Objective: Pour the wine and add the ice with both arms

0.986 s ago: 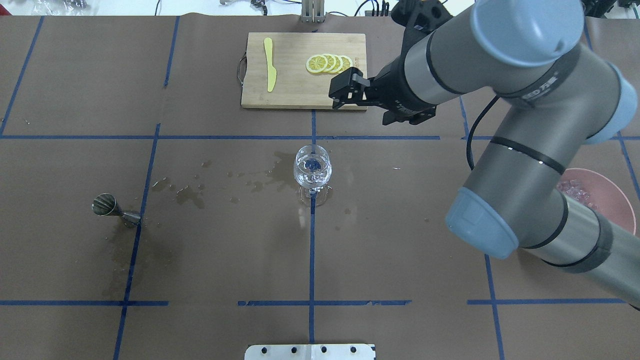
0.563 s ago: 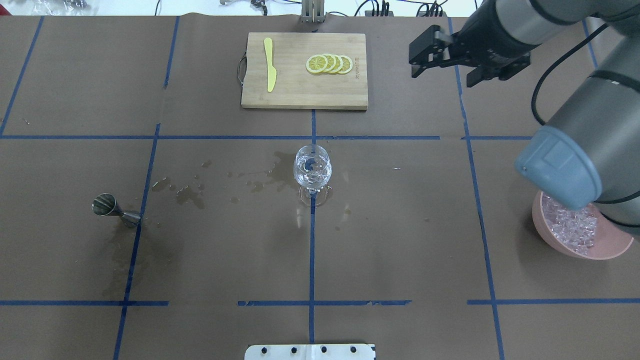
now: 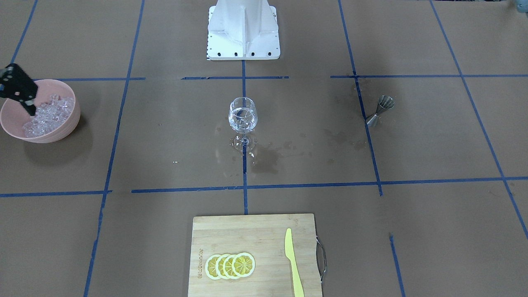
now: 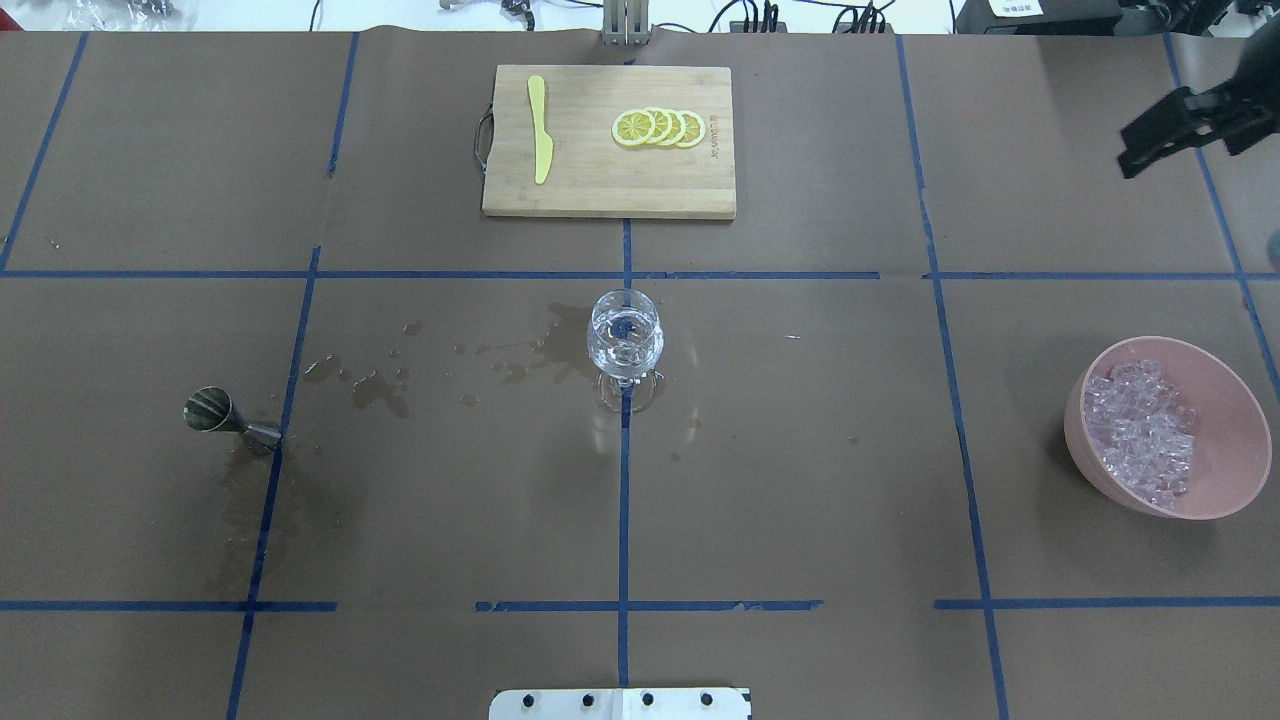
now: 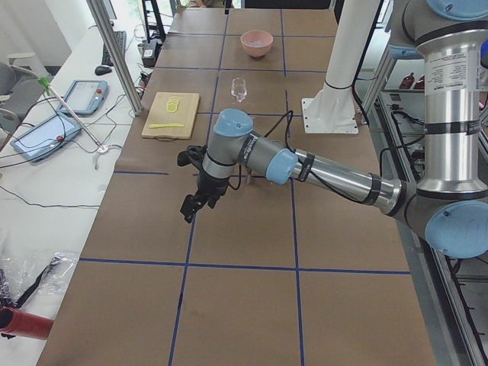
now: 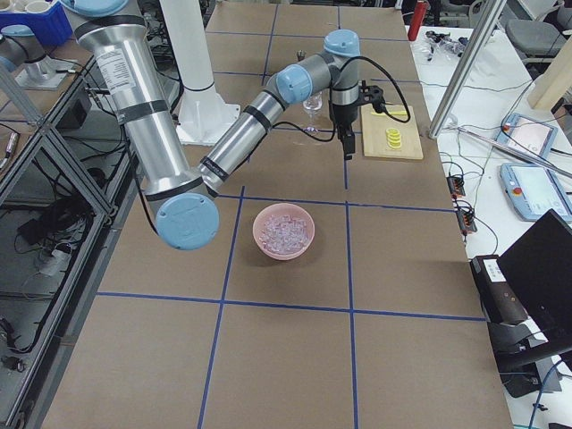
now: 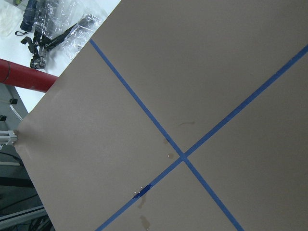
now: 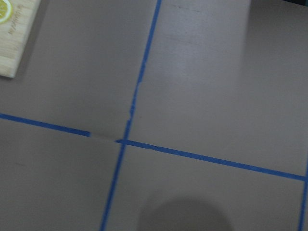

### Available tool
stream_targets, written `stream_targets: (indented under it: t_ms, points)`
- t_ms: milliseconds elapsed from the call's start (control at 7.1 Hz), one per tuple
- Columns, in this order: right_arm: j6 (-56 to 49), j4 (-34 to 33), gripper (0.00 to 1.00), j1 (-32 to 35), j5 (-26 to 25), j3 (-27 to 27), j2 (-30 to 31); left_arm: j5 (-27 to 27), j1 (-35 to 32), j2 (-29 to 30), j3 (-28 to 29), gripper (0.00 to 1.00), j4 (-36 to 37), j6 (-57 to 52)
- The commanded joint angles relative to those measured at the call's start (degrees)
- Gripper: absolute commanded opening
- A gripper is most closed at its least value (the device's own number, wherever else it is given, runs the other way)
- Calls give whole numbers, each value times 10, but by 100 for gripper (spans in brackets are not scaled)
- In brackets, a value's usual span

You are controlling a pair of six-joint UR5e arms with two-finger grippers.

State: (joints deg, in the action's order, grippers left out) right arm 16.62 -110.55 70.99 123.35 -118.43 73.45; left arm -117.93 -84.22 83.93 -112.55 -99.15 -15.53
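Prob. ice step. R gripper hangs high, looks empty; fingers wide open. L gripper: wide open too. Ice in bowl sits below R gripper, back toward base. Glass is well to its left. Next: drop onto cubes, pinch one.

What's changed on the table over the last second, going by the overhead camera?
The right end effector swept from the cutting board's near corner out to the overhead view's top right, with nothing visibly held. The right arm no longer covers the pink bowl, so the ice shows fully. The wine glass, jigger and lemon slices stayed put.
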Motion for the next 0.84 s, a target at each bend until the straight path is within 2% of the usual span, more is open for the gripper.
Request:
stream_targets:
  t_ms: [0, 141, 282, 422, 704]
  points:
    - [-158, 2, 100, 80, 40, 43, 61, -103, -29, 10, 50, 100, 37, 27]
    - [-203, 8, 100, 122, 85, 79, 84, -120, -51, 11, 70, 100, 60, 27]
    - [-288, 9, 100, 141, 88, 106, 109, -159, -69, 11, 93, 100, 73, 36]
    - [-324, 9, 100, 170, 90, 136, 114, -168, -79, 11, 108, 100, 75, 44]
    - [-317, 9, 100, 185, 90, 150, 122, -166, -79, 9, 118, 100, 70, 127]
